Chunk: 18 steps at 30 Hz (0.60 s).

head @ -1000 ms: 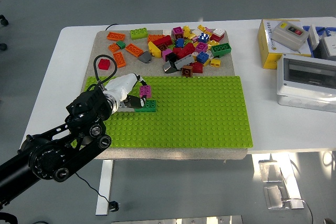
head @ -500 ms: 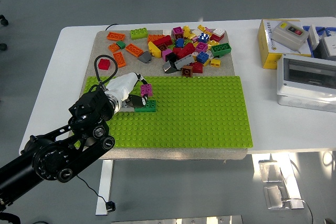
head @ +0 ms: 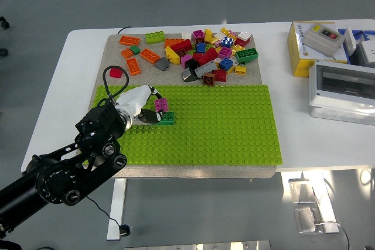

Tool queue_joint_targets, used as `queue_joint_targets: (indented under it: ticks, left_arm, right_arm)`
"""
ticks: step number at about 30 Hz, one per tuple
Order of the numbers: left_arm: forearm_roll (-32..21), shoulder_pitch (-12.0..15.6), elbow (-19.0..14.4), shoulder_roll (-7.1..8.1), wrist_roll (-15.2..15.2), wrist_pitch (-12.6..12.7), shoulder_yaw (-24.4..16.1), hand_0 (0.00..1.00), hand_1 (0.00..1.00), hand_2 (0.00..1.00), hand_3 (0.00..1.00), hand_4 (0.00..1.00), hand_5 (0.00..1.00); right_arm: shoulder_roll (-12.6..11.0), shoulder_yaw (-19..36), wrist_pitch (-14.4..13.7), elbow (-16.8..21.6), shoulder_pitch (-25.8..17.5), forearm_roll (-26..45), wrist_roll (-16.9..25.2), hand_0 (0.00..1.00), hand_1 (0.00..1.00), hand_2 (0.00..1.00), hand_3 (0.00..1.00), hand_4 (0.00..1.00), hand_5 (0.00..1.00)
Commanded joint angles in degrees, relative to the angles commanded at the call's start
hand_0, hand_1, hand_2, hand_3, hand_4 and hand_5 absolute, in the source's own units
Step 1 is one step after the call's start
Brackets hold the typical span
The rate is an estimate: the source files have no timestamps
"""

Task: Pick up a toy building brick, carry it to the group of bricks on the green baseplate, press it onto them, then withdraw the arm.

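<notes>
While I am watching through the head camera, the left arm is reaching in from the lower left corner over the white worktop (head: 70,57), and its robot hand (head: 140,109) is sitting over the left part of the green baseplate (head: 222,127). The white-covered fingers (head: 136,99) are closing around a small magenta brick (head: 161,105), so I am reading the robot hand as grasping that brick. The magenta brick is held above and just beyond a dark green brick (head: 167,118), which is standing on the baseplate just right of the robot hand; the two bricks are not yet joined.

Beyond the baseplate, on the far part of the grey mat (head: 111,48), a loose pile of bricks (head: 214,54) in red, yellow, blue, pink and green is lying towards the right, and several orange bricks (head: 140,57) are lying apart from it on the left. A single red brick (head: 116,72) is sitting near the mat's left edge, just beyond the black cable looping off the wrist.

At the right end of the worktop a yellow box (head: 316,45) is lying beside a white plastic case (head: 345,92).
</notes>
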Motion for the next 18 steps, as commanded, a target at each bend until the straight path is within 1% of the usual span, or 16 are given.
queue_joint_targets:
  ticks: [9,13,18]
  left_arm:
    - [-0.9,-0.4,-0.6,0.48,-0.5,-0.7,1.5,0.960,0.877,0.851,0.496,0.608,0.209]
    - [-1.3,-1.2,0.0,0.89,-1.3,-1.0,3.1,0.960,0.876,0.853,0.495,0.611,0.211]
    - [-1.2,-2.7,0.8,1.66,-2.9,-1.0,5.8,0.960,0.881,0.856,0.493,0.611,0.212]
  right_arm:
    - [-0.1,-0.2,-0.1,0.0,0.1,0.1,0.1,0.658,0.581,0.593,0.772,0.453,0.998]
    - [-0.1,-0.6,-0.3,0.0,0.1,0.5,0.2,0.658,0.582,0.594,0.772,0.456,0.998]
    - [-0.1,-0.9,-0.4,0.0,0.2,0.5,0.2,0.658,0.582,0.592,0.771,0.457,0.998]
